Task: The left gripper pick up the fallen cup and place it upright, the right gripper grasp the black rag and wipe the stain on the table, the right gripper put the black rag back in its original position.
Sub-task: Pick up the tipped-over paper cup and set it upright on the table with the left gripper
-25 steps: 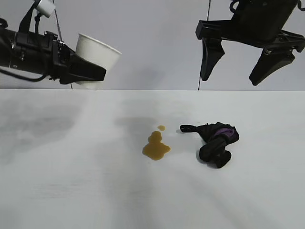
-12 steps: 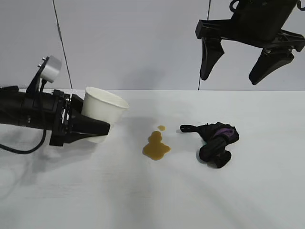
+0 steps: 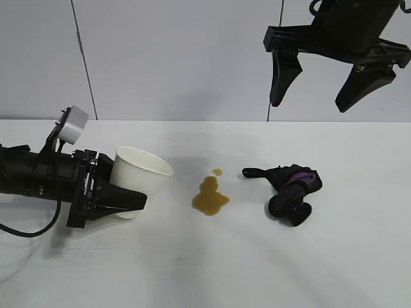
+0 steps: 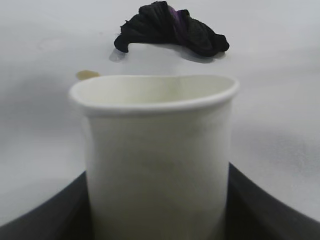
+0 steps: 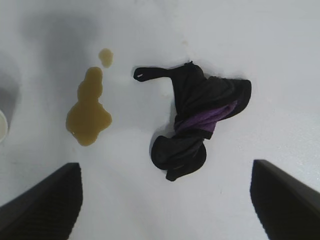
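Outside view: left hand [image 3: 125,200] clamped on one cup [image 3: 141,176], mouth up, low on the tabletop [image 3: 205,269] beside one stain [image 3: 210,199], probably for standing it. Right hand [image 3: 318,83] spread, hanging over one black rag [image 3: 292,191].

Left wrist: cup [image 4: 155,155] pinched, upright.

Right wrist: rag [image 5: 200,117] centred below, presumably staged for grabbing.

Left gripper [image 3: 128,200] and cup [image 3: 139,176] — lower, near table [image 3: 205,269]
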Available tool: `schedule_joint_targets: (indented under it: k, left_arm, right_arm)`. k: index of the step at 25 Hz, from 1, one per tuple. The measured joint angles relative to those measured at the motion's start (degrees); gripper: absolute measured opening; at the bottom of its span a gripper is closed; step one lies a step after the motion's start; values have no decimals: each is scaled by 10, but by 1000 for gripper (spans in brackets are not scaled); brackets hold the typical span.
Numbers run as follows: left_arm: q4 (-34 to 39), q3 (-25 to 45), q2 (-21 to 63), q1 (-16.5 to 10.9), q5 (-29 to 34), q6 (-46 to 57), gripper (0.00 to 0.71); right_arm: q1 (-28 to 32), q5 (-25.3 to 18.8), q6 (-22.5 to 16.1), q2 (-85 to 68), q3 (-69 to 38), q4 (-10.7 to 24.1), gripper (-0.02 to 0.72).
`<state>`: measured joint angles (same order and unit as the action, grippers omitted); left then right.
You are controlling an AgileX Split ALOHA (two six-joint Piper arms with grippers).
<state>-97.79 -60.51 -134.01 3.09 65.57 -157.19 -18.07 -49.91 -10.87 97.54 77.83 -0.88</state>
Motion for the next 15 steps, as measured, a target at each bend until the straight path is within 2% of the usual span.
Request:
schedule_joint_targets:
  k: [1, 3, 5, 9, 12, 15]
  left_arm:
    - [0, 0, 0, -3, 0, 0, 469]
    - [0, 0, 0, -5, 0, 1, 600]
    - [0, 0, 0, -7, 0, 19, 650]
    - [0, 0, 20, -7, -2, 121, 686]
    - [16, 0, 70, -7, -10, 227, 692]
    - [61, 0, 149, -7, -73, 358, 693]
  right_arm:
    - [0, 0, 0, 0, 0, 0, 631]
    - [0, 0, 0, 0, 0, 0, 631]
    - [0, 0, 0, 0, 0, 0, 631]
    - [0, 0, 0, 0, 0, 0, 631]
    - [0, 0, 0, 0, 0, 0, 631]
    - [0, 0, 0, 0, 0, 0, 631]
